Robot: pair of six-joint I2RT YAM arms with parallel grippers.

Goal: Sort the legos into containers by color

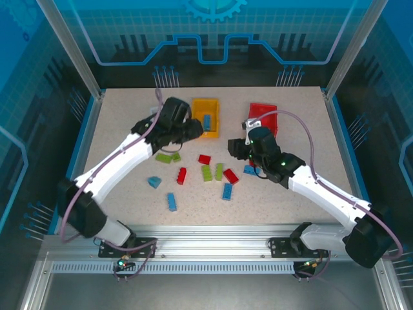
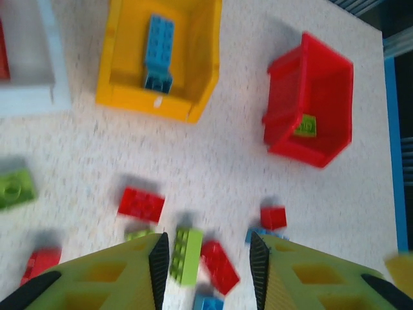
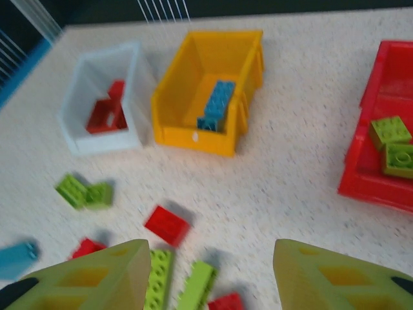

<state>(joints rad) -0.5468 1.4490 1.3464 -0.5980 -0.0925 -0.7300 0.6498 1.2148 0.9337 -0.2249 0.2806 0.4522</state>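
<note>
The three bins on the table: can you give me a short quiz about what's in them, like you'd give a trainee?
1. True or false: the yellow bin holds blue bricks.
2. Which colour are the bricks lying in the red bin? A red, B blue, C lime green.
3. Fill the gap: the white bin holds ___ pieces.
Key: 1 true; 2 C; 3 red.
</note>
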